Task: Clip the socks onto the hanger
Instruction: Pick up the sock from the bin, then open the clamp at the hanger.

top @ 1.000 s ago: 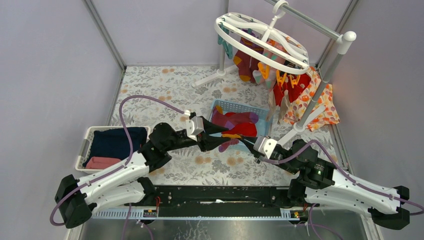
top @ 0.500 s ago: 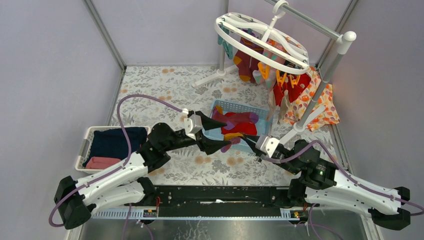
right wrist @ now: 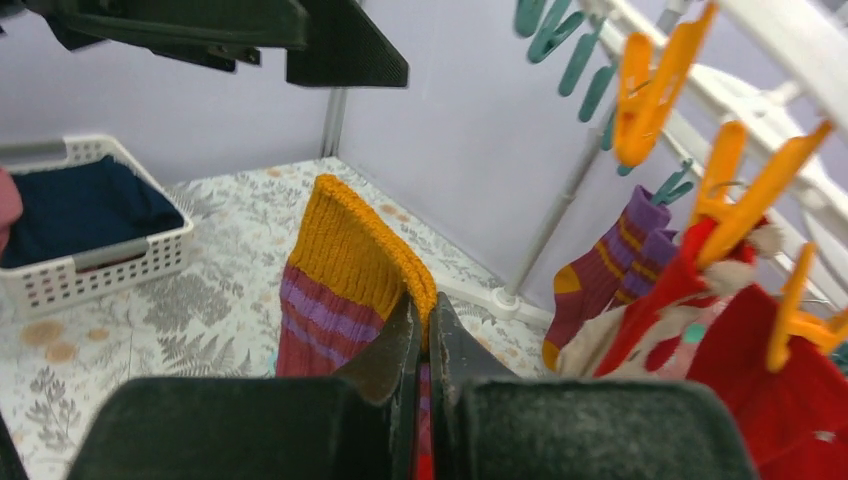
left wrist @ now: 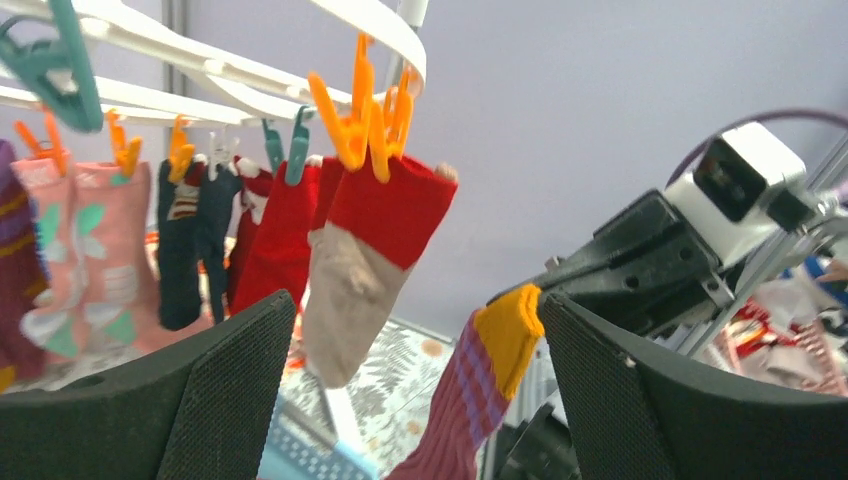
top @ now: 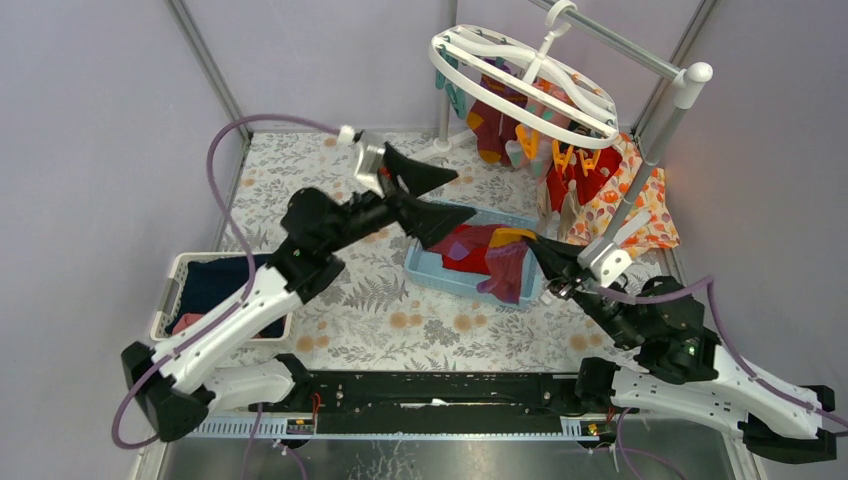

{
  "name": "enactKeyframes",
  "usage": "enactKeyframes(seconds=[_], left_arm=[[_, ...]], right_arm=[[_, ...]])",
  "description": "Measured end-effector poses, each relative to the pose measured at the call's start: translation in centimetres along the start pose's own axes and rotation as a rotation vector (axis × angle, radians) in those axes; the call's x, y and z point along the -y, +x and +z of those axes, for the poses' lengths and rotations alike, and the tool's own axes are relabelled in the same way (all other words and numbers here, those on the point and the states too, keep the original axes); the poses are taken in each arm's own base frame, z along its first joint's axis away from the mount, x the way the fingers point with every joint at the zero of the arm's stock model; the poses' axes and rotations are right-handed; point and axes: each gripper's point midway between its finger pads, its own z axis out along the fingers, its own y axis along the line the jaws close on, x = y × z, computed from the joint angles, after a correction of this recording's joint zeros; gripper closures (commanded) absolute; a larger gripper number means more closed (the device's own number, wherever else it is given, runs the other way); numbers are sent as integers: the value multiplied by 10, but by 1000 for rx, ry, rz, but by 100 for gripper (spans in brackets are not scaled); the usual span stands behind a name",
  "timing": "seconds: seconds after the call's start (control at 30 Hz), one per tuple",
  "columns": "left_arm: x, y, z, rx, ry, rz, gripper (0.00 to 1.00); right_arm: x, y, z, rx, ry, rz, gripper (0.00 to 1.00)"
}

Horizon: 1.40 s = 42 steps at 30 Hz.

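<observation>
A maroon sock (top: 508,268) with purple stripes and an orange cuff hangs over the blue basket. My right gripper (top: 530,244) is shut on its cuff (right wrist: 345,245), and the pads of that gripper (right wrist: 420,302) are pressed together on the cuff edge. My left gripper (top: 440,195) is raised above the basket's far left corner, open and holding nothing. Through its gap (left wrist: 415,300) I see the same sock (left wrist: 495,350) hanging a little way off. The white oval hanger (top: 520,85) hangs at the back right. Several socks are clipped under it, among them a red and beige one (left wrist: 365,240).
The blue basket (top: 432,275) holds more red and maroon socks. A white bin (top: 170,290) with navy and pink cloth sits at the left. The grey rack pole (top: 655,140) and an orange floral cloth (top: 640,205) stand at the right.
My left gripper has opened, let go of the sock and risen back towards the hanger. My right gripper has lifted the sock up and to the right of where both grippers held it.
</observation>
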Motion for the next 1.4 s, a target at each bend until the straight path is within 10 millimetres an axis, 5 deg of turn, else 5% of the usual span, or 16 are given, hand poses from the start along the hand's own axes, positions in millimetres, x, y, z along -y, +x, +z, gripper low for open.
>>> enactKeyframes(seconds=[0.13, 0.3, 0.5, 0.73, 1.4], left_arm=[[-10, -10, 40, -16, -11, -125, 5], [-33, 4, 63, -46, -90, -226, 11], [-48, 9, 86, -33, -164, -263, 12], [-42, 2, 114, -14, -155, -261, 13], [-45, 0, 137, 32, -297, -135, 22]], right_arm=[[19, -16, -4, 5, 67, 30, 98], [33, -30, -3, -18, 114, 49, 98], [37, -22, -3, -66, 147, 43, 98], [44, -16, -9, -90, 180, 42, 97], [51, -20, -17, -75, 205, 58, 97]])
